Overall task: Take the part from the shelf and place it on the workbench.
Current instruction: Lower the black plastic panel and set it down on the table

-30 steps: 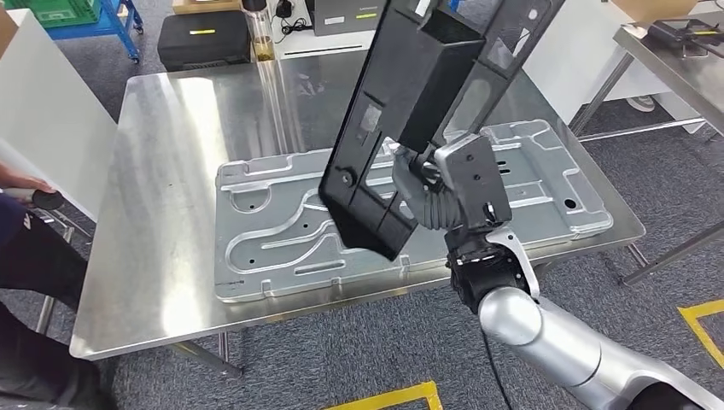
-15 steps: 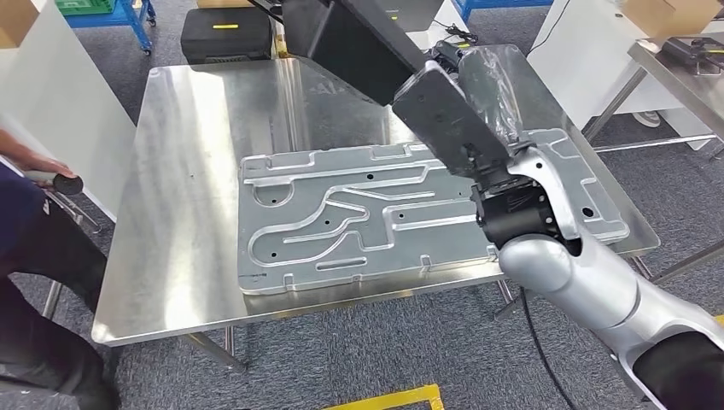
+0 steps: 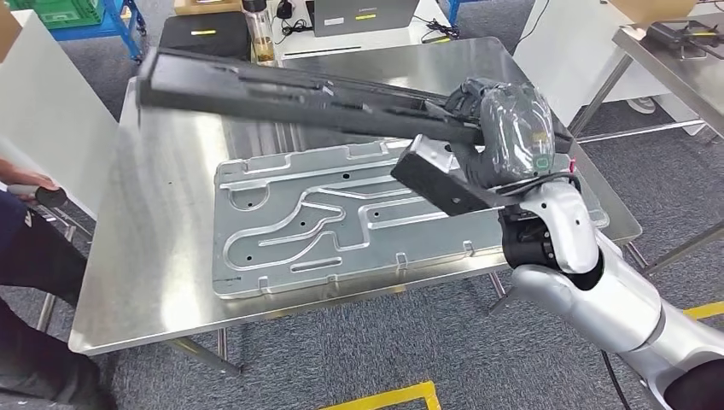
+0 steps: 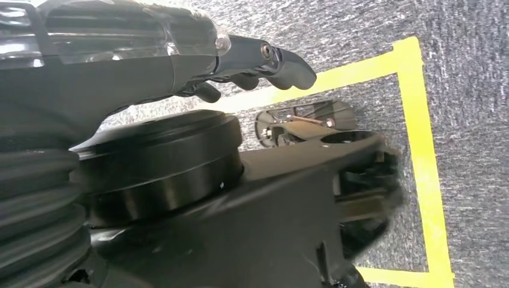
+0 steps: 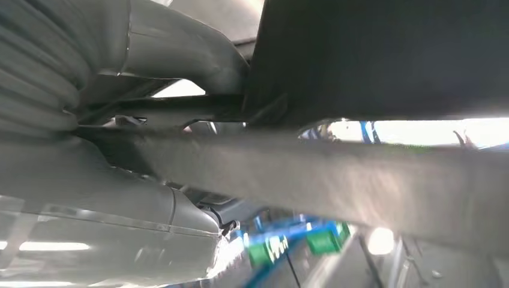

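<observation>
Head view: the right hand [image 3: 504, 137], raised at centre right on its silver arm, grasps the long black part [image 3: 290, 94], which stretches nearly level toward the upper left above the steel surface [image 3: 162, 248] and the grey stamped panel [image 3: 341, 222].

Left wrist view: the left hand [image 4: 240, 60] hangs over carpet with yellow floor tape [image 4: 420, 150], fingers loosely curled, grasping nothing.

Right wrist view: blurred; the part [image 5: 384, 60] hides the fingers.

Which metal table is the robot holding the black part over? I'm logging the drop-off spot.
The near steel table carrying the flat grey plate; the right hand holds the black part above it. The other steel table stands off to the right.
</observation>
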